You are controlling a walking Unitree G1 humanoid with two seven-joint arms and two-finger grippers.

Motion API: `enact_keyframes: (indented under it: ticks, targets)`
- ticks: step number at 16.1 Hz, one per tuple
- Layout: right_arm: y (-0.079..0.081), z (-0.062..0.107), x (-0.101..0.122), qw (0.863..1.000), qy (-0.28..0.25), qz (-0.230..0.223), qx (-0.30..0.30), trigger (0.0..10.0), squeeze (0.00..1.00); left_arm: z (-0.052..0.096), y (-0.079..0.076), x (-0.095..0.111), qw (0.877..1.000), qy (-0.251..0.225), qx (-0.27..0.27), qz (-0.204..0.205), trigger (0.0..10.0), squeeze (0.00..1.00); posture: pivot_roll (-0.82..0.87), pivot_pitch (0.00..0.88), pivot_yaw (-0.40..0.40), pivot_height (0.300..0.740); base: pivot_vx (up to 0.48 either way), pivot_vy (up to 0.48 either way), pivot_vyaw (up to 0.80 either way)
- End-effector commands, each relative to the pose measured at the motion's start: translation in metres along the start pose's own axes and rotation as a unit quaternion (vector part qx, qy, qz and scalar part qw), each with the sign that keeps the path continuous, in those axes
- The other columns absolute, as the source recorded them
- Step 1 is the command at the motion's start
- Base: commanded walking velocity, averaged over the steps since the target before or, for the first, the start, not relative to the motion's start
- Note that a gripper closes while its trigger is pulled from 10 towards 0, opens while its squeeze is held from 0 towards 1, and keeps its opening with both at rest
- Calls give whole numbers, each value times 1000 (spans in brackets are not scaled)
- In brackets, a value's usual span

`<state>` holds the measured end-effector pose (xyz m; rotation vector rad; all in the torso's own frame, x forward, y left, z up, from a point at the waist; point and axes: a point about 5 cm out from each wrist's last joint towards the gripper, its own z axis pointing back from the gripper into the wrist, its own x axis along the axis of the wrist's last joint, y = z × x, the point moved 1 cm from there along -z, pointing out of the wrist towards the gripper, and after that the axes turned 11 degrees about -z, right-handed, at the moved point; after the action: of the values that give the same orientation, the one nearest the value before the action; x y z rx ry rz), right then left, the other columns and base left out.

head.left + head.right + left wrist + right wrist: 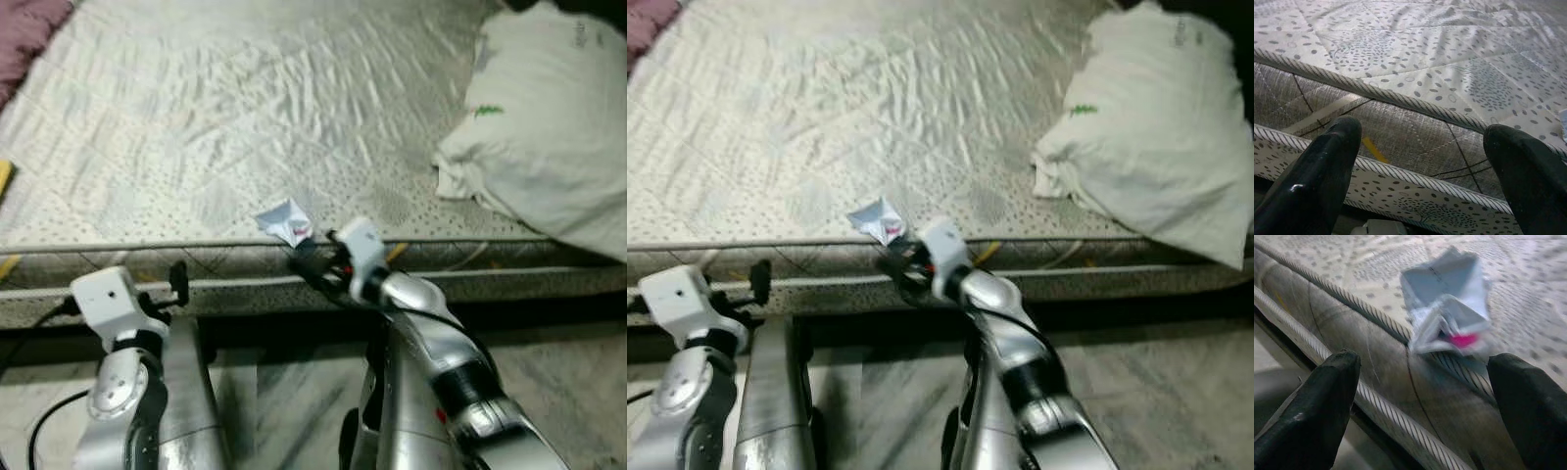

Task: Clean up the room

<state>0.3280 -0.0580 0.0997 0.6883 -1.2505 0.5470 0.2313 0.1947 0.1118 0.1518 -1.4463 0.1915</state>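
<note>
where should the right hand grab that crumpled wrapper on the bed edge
Pinch the raised, folded middle of the crumpled wrapper, coming in from the mattress edge side. It stands up off the surface there, and the open right hand already faces it from that side.

A wide quilted mattress in pale cream, printed with small grey dots, filled the upper part of the head views, its surface creased toward the centre. Its grey side panel, edged with striped piping, ran across the middle of the frame. A small crumpled white wrapper with a pink mark lay on the mattress at its near edge, just left of centre. A bulky white pillow with a small green print rested on the mattress at the upper right. A maroon cloth lay at the upper left corner. Below the mattress, a grey-streaked marble floor crossed the bottom of the frame.
</note>
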Motion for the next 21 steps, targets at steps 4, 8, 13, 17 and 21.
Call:
enact_keyframes:
  ticks: [4, 8, 13, 17, 21]
  targets:
    - [-2, -21, 32, 997, -75, 5, -31, 10000, 0, 9, 5, 2, 1000, 4, 11, -15, 10000, 0, 209, 200, -100, 458, 0, 0, 0]
    - [-1, -29, 32, 997, -64, 26, -41, 10000, 0, 10, 4, 3, 1000, 7, 11, -16, 10000, 0, 213, 203, -104, 458, 0, 0, 0]
    - [-5, -36, 10, 995, -10, 45, -86, 0, 0, 9, 2, 4, 1000, 10, 9, -13, 10000, 0, 208, 205, -110, 458, 0, 0, 0]
    - [-8, -39, 15, 993, -25, 33, -114, 0, 0, 7, 1, 4, 1000, 8, 9, -12, 10000, 0, 208, 197, -110, 458, 0, 0, 0]
    - [-11, -40, 19, 991, -32, 33, -122, 0, 0, 4, 1, 6, 1000, 6, 8, -13, 10000, 0, 204, 180, -106, 458, 0, 0, 0]
